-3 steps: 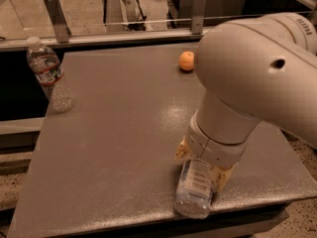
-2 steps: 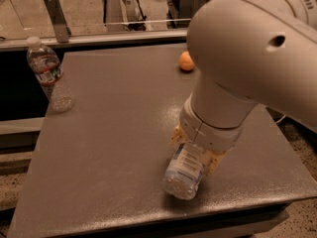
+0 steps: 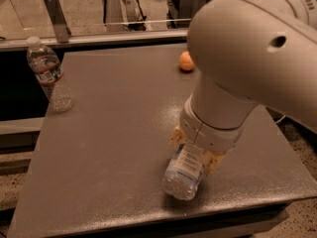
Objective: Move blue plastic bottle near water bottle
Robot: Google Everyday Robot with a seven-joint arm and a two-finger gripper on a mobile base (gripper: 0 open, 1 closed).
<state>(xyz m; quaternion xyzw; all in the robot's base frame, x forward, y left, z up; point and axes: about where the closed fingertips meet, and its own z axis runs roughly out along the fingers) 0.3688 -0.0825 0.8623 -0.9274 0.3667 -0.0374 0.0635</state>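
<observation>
Shifted left from a second ago: gripper [image 3: 194,150] and blue plastic bottle [image 3: 184,177], bottle now tilted, base toward camera. Camera view: yellowish fingers [image 3: 214,161] clamp the bottle's upper body over the front-centre of table [image 3: 114,133]. Water bottle [image 3: 49,76] stands upright at the far-left edge, well apart. Step looks like carry; next needs a long leftward, rearward move. Both bottles are thin plastic, the target ribbed. Tabletop matte, speckled grey. Small orange ball [image 3: 186,61] at back.
</observation>
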